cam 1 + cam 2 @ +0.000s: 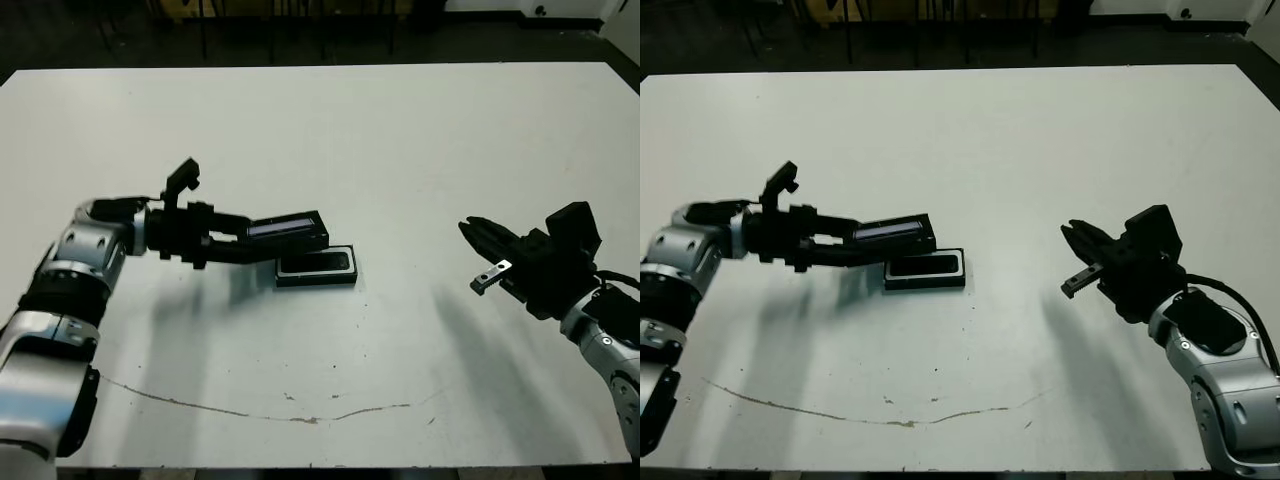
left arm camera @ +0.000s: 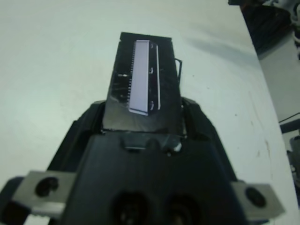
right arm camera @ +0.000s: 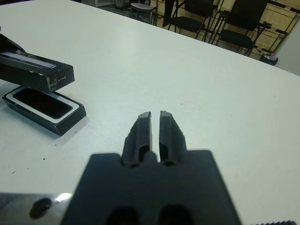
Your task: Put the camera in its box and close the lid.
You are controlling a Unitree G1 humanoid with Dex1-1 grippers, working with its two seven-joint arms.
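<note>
Left pincer (image 1: 262, 240): clamped on one end of the lid (image 1: 290, 230), holding it off the counter (image 1: 400, 140), just above and behind the box (image 1: 316, 267). Box: on the counter near centre, white lining showing around the camera (image 3: 41, 102) lying inside it. Right pincer (image 3: 155, 124): empty, fingers nearly together, well apart to the right.

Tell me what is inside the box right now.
The box lies on the table with the black camera filling its white-lined hollow. The left gripper holds the lid above its far edge. Anything beneath the camera is covered.
</note>
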